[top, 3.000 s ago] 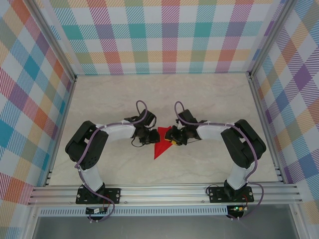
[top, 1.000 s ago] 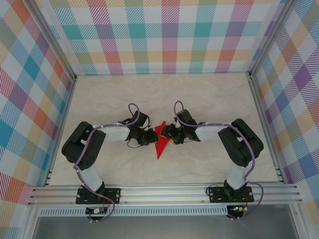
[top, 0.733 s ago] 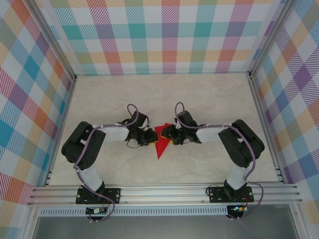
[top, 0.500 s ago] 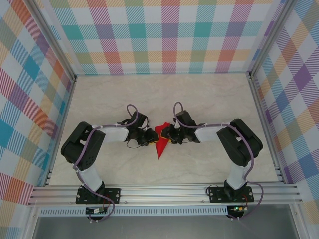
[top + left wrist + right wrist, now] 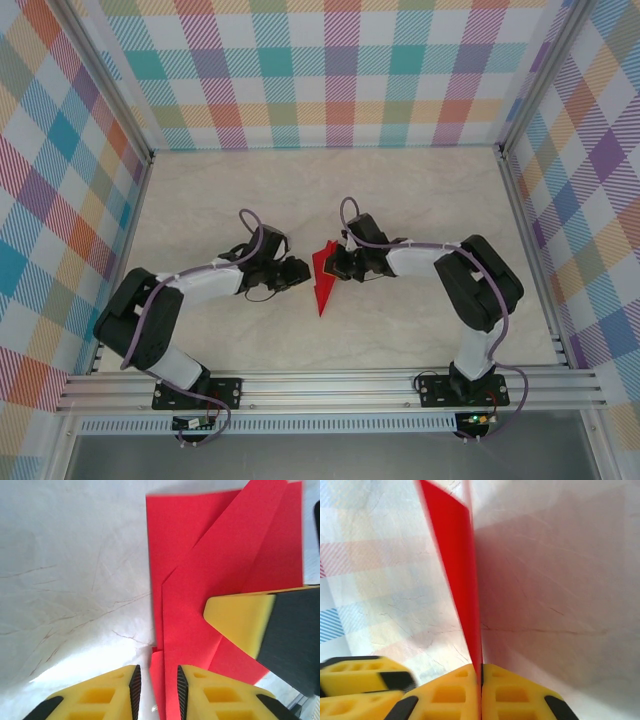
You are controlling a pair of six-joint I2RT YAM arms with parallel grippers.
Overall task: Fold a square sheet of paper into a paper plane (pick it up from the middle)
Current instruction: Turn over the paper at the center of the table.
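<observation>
Right gripper [image 5: 481,672] is clamped shut on the paper plane [image 5: 210,565], its yellow fingers pressed together with the red sheet standing on edge between them. The plane sits around the middle of the table [image 5: 420,200], a slim dart whose point aims at the near edge. Left gripper [image 5: 157,672] is lifting away from the plane's left edge with its jaws a sliver apart. A strip of red shows in the gap, but the pads do not appear to pinch it.

The risk, as I judge it, lies in the single hold. With one pinch near the wide end, the long point hangs free, so any twist of the right wrist could spring the centre crease open or skew the layers. If the left jaws close while the paper is off-centre in the gap, they may crumple the edge instead of gripping it.

Half a second ago the left arm sat tucked, with its elbow raised. Now its elbow bows out farther to the left. The red shape looks narrower than three seconds back.
</observation>
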